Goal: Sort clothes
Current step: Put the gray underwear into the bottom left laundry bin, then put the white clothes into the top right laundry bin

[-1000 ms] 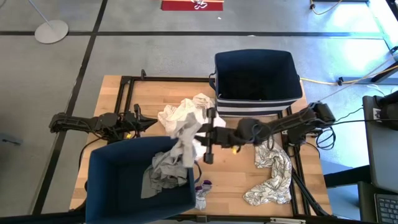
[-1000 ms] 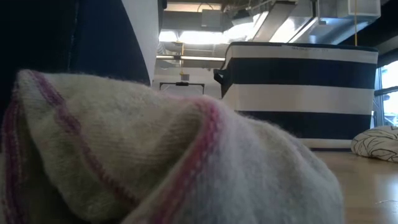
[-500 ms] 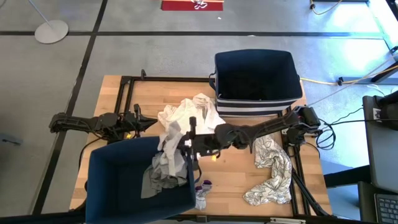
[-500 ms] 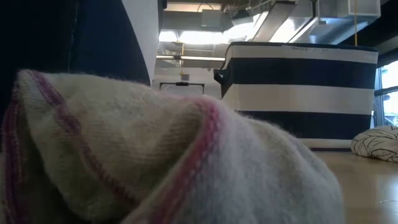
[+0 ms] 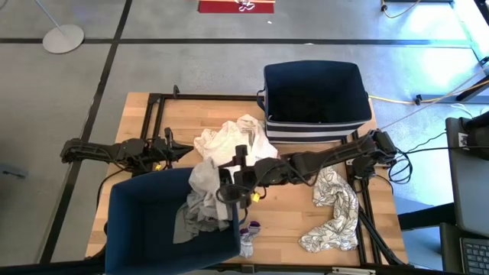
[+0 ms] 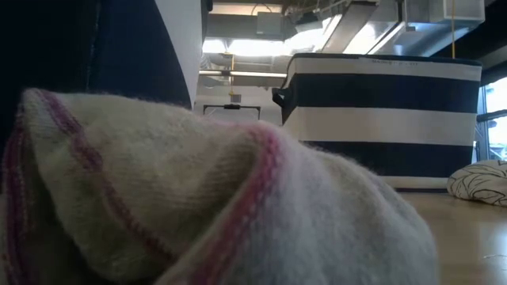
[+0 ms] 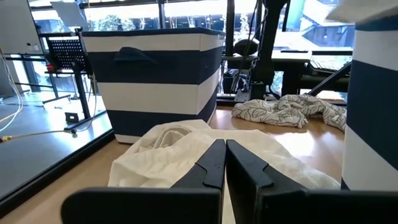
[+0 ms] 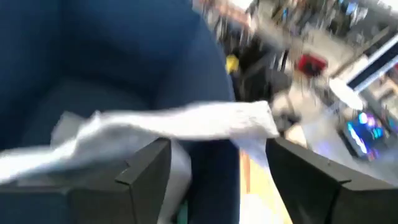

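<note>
Grey and pale clothes (image 5: 200, 210) already lay in the near navy bin (image 5: 145, 229) beneath the right gripper (image 5: 227, 186), its fingers apart, while white (image 5: 229, 139) and printed (image 5: 332, 206) garments remained on the table and the left gripper (image 5: 174, 151), fingers together, waited.

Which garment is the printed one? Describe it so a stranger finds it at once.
Start at the wooden table and find the empty navy bin at its far edge. On the bare wood in front of it, toward the right corner, lies the printed garment. It alone is white with dark squiggly lines; the others are plain.
</note>
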Available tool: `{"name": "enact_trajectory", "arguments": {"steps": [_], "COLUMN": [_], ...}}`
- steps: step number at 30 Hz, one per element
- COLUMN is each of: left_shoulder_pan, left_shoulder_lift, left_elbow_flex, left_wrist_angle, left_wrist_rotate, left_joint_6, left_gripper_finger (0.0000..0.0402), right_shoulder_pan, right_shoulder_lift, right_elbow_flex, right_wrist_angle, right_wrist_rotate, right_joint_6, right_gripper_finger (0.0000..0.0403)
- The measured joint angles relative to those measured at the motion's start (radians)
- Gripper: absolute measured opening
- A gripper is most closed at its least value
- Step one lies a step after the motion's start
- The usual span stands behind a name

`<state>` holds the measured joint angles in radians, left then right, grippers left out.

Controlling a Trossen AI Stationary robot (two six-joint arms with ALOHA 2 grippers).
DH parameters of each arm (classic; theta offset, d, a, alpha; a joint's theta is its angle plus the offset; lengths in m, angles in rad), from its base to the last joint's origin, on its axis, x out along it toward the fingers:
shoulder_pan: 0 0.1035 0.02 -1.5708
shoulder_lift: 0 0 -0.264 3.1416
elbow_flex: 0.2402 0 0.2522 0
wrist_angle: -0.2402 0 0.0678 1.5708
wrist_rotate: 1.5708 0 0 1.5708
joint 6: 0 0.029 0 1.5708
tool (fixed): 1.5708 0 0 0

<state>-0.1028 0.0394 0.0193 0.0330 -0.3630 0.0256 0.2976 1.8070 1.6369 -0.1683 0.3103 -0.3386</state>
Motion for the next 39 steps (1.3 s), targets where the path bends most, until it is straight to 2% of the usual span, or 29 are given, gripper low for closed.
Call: {"name": "enact_trajectory", "arguments": {"steps": [10,15,19,22,25,29,33,39], "left_shoulder_pan": [0.0,0.0,0.0,0.0,0.0,0.0,0.0,0.0], "left_shoulder_lift": [0.0,0.0,0.0,0.0,0.0,0.0,0.0,0.0], "left_elbow_flex": [0.0,0.0,0.0,0.0,0.0,0.0,0.0,0.0], "left_wrist_angle": [-0.002,-0.002,-0.002,-0.002,-0.002,-0.002,-0.001,0.0], "left_wrist_rotate": [0.0,0.0,0.0,0.0,0.0,0.0,0.0,0.0], "left_joint_6": [-0.024,-0.019,-0.024,-0.032,-0.046,-0.05,-0.052,-0.052], "left_gripper_finger": [0.0003,0.0003,0.0003,0.0003,0.0003,0.0003,0.0003,0.0003], "right_shoulder_pan": [0.078,0.108,0.109,0.088,0.052,-0.01,-0.078,-0.176], "right_shoulder_lift": [-0.088,-0.139,-0.199,-0.242,-0.255,-0.234,-0.19,-0.085], "right_elbow_flex": [0.017,-0.142,-0.342,-0.508,-0.666,-0.821,-0.886,-0.884], "right_wrist_angle": [-0.442,-0.487,-0.463,-0.362,-0.164,0.207,0.469,0.675], "right_wrist_rotate": [0.157,0.31,0.392,0.418,0.422,0.319,0.213,0.095], "right_joint_6": [0.258,0.393,0.504,0.569,0.572,0.537,0.517,0.499], "right_gripper_finger": [0.0268,0.0269,0.0269,0.0269,0.0269,0.0269,0.0269,0.0269]}}
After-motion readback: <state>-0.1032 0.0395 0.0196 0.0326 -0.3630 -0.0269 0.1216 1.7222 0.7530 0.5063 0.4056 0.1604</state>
